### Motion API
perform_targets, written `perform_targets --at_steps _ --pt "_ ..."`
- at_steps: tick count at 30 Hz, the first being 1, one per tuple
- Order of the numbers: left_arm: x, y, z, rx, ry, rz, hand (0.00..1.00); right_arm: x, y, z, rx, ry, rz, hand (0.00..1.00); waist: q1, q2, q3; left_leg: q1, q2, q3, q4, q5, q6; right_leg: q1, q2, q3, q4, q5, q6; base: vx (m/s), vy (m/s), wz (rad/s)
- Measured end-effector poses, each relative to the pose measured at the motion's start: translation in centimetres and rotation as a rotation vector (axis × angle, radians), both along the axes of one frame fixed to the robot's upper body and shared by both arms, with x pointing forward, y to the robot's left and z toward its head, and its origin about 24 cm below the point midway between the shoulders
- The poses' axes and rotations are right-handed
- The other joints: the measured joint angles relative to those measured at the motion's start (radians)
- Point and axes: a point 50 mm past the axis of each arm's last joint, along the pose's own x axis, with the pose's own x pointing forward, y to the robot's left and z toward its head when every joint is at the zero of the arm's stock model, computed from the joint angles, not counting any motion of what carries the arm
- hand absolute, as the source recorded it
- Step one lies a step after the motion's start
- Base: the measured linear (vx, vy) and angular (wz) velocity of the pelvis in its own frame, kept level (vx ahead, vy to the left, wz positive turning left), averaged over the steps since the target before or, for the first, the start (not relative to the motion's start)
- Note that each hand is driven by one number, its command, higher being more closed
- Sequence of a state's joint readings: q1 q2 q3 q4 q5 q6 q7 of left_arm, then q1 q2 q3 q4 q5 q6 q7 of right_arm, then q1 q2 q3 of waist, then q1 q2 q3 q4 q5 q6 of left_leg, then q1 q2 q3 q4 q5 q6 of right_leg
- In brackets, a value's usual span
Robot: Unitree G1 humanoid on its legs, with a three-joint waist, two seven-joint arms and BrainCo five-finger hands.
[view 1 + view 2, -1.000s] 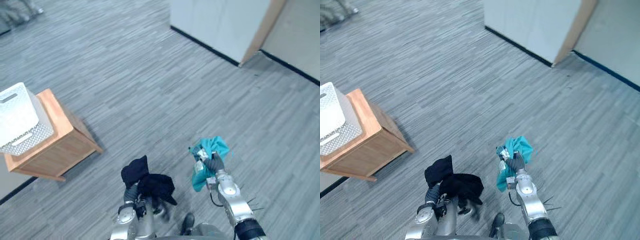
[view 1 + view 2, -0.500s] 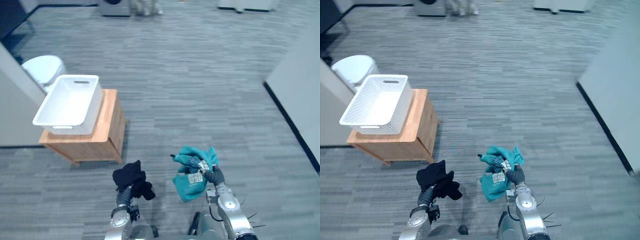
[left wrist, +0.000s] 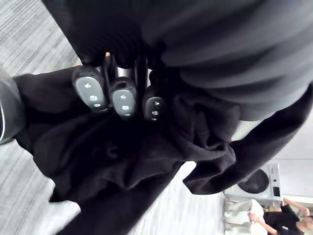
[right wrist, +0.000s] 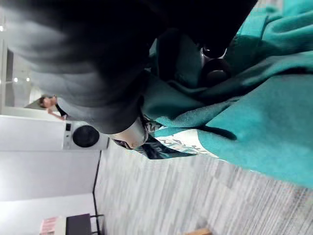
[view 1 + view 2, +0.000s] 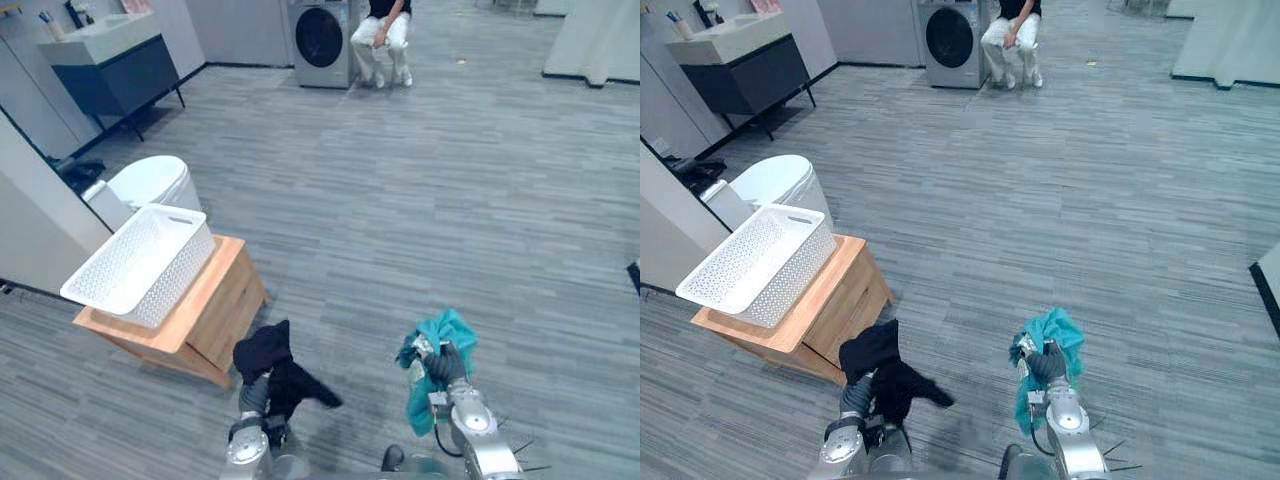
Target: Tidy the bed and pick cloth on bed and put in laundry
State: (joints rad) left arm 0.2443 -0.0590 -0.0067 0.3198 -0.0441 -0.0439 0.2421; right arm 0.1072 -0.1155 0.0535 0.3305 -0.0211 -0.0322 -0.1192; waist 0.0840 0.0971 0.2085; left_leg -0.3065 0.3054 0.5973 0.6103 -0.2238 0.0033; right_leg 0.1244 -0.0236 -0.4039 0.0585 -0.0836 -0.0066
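You have the black garment [image 5: 278,368] bunched in the left hand [image 5: 253,396], fingers curled round it, just right of the white laundry basket [image 5: 178,277] and nearer the robot. The teal garment [image 5: 447,332] hangs from the right hand [image 5: 446,366], clenched on it, farther right of the basket, which sits on a wooden cabinet [image 5: 222,308]
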Motion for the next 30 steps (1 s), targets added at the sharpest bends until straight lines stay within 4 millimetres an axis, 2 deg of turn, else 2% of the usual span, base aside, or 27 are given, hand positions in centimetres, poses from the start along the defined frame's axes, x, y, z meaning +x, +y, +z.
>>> perform_targets --at_steps 2,3,4,5,6,7,8,9,10,11,12,13,14,15,16,17,18,19,20,21,22,23,25,26,27,28,30 --pt "0.1 -0.1 0.1 0.000 -0.007 -0.005 1.00 0.0 -0.2 0.0 -0.006 0.001 0.002 1.00 -0.003 -0.009 0.001 0.037 -0.061 0.101 -0.214 0.023 -0.021 0.046 -0.006 -0.055 -0.015 -0.012 0.026 0.45 -0.026 0.78" --pt "0.1 0.0 0.1 0.007 -0.006 -0.009 1.00 0.0 -0.4 0.0 -0.016 0.001 0.003 1.00 -0.002 -0.021 -0.002 0.066 -0.109 0.159 -0.356 0.045 -0.023 0.090 -0.008 -0.094 -0.021 -0.027 0.051 0.55 -0.002 0.84" --pt "0.1 0.0 0.1 0.014 -0.004 -0.012 1.00 0.0 -0.5 0.0 -0.027 0.002 0.007 1.00 0.010 -0.026 -0.004 0.077 -0.134 0.169 -0.404 0.058 -0.017 0.124 -0.007 -0.114 -0.021 -0.041 0.074 0.67 0.022 0.84" --pt "-0.1 0.1 0.0 0.016 0.003 -0.005 1.00 -0.3 -0.3 -0.2 -0.026 0.011 0.011 1.00 0.029 -0.044 -0.013 0.102 -0.156 0.153 -0.390 0.108 0.060 0.169 -0.021 -0.130 -0.007 -0.064 0.110 0.68 0.066 0.78" --pt "-0.7 0.2 -0.3 0.017 0.020 0.001 1.00 -0.8 0.1 -0.5 -0.018 0.028 0.016 1.00 0.035 -0.066 -0.028 0.122 -0.170 0.140 -0.386 0.133 0.111 0.163 -0.064 -0.140 0.111 -0.092 0.152 0.58 0.095 0.74" --pt "-0.9 0.3 -0.4 0.017 0.027 0.003 1.00 -0.9 0.2 -0.6 -0.013 0.033 0.019 1.00 0.034 -0.063 -0.034 0.148 -0.180 0.125 -0.392 0.140 0.125 0.137 -0.095 -0.142 0.226 -0.102 0.163 0.57 0.159 0.88" --pt "-1.1 0.5 -0.5 0.024 0.034 0.007 1.00 -1.1 0.7 -0.8 -0.001 0.037 0.022 1.00 0.025 -0.079 -0.032 0.183 -0.218 0.083 -0.406 0.129 0.148 0.031 -0.188 -0.120 0.554 -0.069 0.119 0.44 0.142 0.83" --pt "-1.1 0.6 -0.5 0.028 0.034 0.006 1.00 -1.1 0.9 -0.8 0.004 0.038 0.023 1.00 0.012 -0.095 -0.029 0.202 -0.242 0.053 -0.413 0.121 0.159 -0.035 -0.234 -0.085 0.722 -0.024 0.081 0.52 0.131 1.45" --pt "-0.9 1.3 -0.4 0.060 0.039 -0.006 1.00 -1.1 1.8 -0.9 0.035 0.039 0.023 1.00 -0.018 -0.125 -0.020 0.242 -0.290 -0.023 -0.425 0.116 0.160 -0.130 -0.282 -0.010 0.955 -0.034 0.096 0.52 0.048 1.93" --pt "-0.5 1.5 -0.3 0.079 0.041 -0.033 1.00 -1.2 2.5 -1.1 0.058 0.044 0.034 1.00 -0.048 -0.125 -0.014 0.296 -0.310 -0.086 -0.444 0.116 0.159 -0.182 -0.295 0.019 1.009 -0.074 0.101 0.55 0.017 1.98" --pt "-0.3 1.5 -0.2 0.092 0.036 -0.048 1.00 -1.2 2.8 -1.0 0.063 0.044 0.044 1.00 -0.050 -0.118 -0.009 0.326 -0.313 -0.116 -0.455 0.116 0.158 -0.198 -0.292 0.026 0.982 -0.098 0.101 0.55 -0.048 1.77" --pt "0.2 1.6 0.1 0.122 0.017 -0.069 1.00 -1.3 3.3 -1.1 0.067 0.047 0.069 1.00 -0.056 -0.104 -0.003 0.368 -0.314 -0.173 -0.467 0.111 0.148 -0.230 -0.277 0.041 0.864 -0.141 0.101 0.52 -0.118 1.34" --pt "0.7 1.6 0.4 0.135 -0.001 -0.076 1.00 -1.3 3.7 -1.0 0.074 0.039 0.080 1.00 -0.059 -0.102 -0.003 0.387 -0.314 -0.222 -0.473 0.105 0.138 -0.258 -0.241 0.098 0.723 -0.151 0.093 0.58 -0.211 1.77" --pt "1.4 1.4 0.8 0.144 -0.029 -0.087 1.00 -1.2 4.0 -0.9 0.086 0.027 0.081 1.00 -0.070 -0.103 -0.004 0.396 -0.313 -0.296 -0.473 0.095 0.121 -0.286 -0.181 0.228 0.497 -0.143 0.099 0.54 -0.292 1.73" --pt "1.9 1.1 1.1 0.156 -0.047 -0.111 1.00 -1.4 4.0 -0.9 0.094 0.025 0.077 1.00 -0.076 -0.111 -0.009 0.401 -0.317 -0.341 -0.476 0.084 0.102 -0.287 -0.145 0.339 0.319 -0.111 0.127 0.48 -0.352 1.93" --pt "2.3 0.7 1.2 0.181 -0.059 -0.156 1.00 -1.8 4.0 -1.1 0.104 0.033 0.068 1.00 -0.069 -0.135 -0.016 0.415 -0.330 -0.392 -0.475 0.070 0.077 -0.288 -0.135 0.451 0.160 -0.040 0.164 0.37 -0.328 1.52" --pt "2.3 0.6 1.1 0.196 -0.053 -0.180 1.00 -2.2 4.0 -1.4 0.115 0.045 0.061 1.00 -0.068 -0.145 -0.016 0.426 -0.340 -0.415 -0.464 0.056 0.060 -0.286 -0.141 0.479 0.130 0.012 0.174 0.38 -0.387 1.71" --pt "1.9 0.8 0.8 0.222 -0.036 -0.215 1.00 -3.3 4.6 -1.9 0.139 0.076 0.055 1.00 -0.072 -0.188 -0.029 0.432 -0.357 -0.458 -0.410 0.005 0.035 -0.278 -0.157 0.490 0.149 0.111 0.166 0.33 -0.359 1.57" --pt "1.6 1.0 0.5 0.237 -0.019 -0.229 1.00 -3.8 4.8 -2.2 0.151 0.092 0.055 1.00 -0.076 -0.192 -0.032 0.423 -0.352 -0.494 -0.331 -0.049 0.026 -0.266 -0.154 0.478 0.188 0.116 0.159 0.39 -0.451 1.45" --pt "1.1 0.3 -0.1 0.207 0.010 -0.226 1.00 -4.0 4.2 -2.3 0.133 0.101 0.065 1.00 -0.072 -0.138 -0.032 0.395 -0.287 -0.513 -0.240 -0.105 -0.011 -0.250 -0.121 0.418 0.215 0.085 0.137 0.32 -0.380 1.20" --pt "0.9 -0.5 -0.3 0.183 0.017 -0.229 1.00 -4.0 3.6 -1.7 0.125 0.078 0.073 1.00 -0.079 -0.078 -0.039 0.345 -0.215 -0.511 -0.150 -0.143 -0.025 -0.219 -0.084 0.350 0.190 0.046 0.114 0.32 -0.373 1.16" --pt "1.1 -1.1 -0.2 0.159 0.008 -0.233 1.00 -3.5 3.2 -1.1 0.114 0.046 0.079 1.00 -0.090 -0.051 -0.029 0.307 -0.174 -0.485 -0.077 -0.124 -0.050 -0.191 -0.069 0.305 0.167 0.035 0.096 0.26 -0.309 1.12" --pt "1.1 -1.6 -0.2 0.141 0.005 -0.233 1.00 -2.8 3.0 -0.3 0.104 0.004 0.091 1.00 -0.094 -0.046 -0.021 0.255 -0.117 -0.388 0.020 -0.057 -0.078 -0.145 -0.067 0.259 0.137 0.038 0.063 0.20 -0.258 0.68" --pt "1.1 -1.7 -0.2 0.137 0.004 -0.232 1.00 -2.7 3.1 0.0 0.105 -0.008 0.091 1.00 -0.096 -0.053 -0.017 0.243 -0.094 -0.342 0.043 -0.041 -0.087 -0.124 -0.070 0.243 0.120 0.042 0.056 0.16 -0.167 0.61" --pt "1.2 -1.9 -0.2 0.133 0.001 -0.234 1.00 -2.4 3.1 0.3 0.108 -0.029 0.091 1.00 -0.098 -0.071 -0.013 0.282 -0.052 -0.208 0.004 -0.050 -0.062 -0.075 -0.085 0.202 0.086 0.054 0.058 0.17 -0.117 0.55" --pt "1.4 -2.1 -0.1 0.128 -0.006 -0.240 1.00 -2.2 3.0 0.5 0.105 -0.038 0.087 1.00 -0.103 -0.076 -0.015 0.306 -0.046 -0.155 -0.098 -0.049 -0.057 -0.061 -0.090 0.187 0.075 0.057 0.056 0.16 -0.092 0.49" --pt "1.6 -2.3 0.2 0.120 -0.023 -0.244 1.00 -1.8 2.7 0.9 0.096 -0.061 0.086 1.00 -0.109 -0.058 -0.027 0.323 -0.071 -0.163 -0.284 0.044 -0.056 -0.064 -0.087 0.181 0.054 0.056 0.067 0.12 -0.008 0.22"
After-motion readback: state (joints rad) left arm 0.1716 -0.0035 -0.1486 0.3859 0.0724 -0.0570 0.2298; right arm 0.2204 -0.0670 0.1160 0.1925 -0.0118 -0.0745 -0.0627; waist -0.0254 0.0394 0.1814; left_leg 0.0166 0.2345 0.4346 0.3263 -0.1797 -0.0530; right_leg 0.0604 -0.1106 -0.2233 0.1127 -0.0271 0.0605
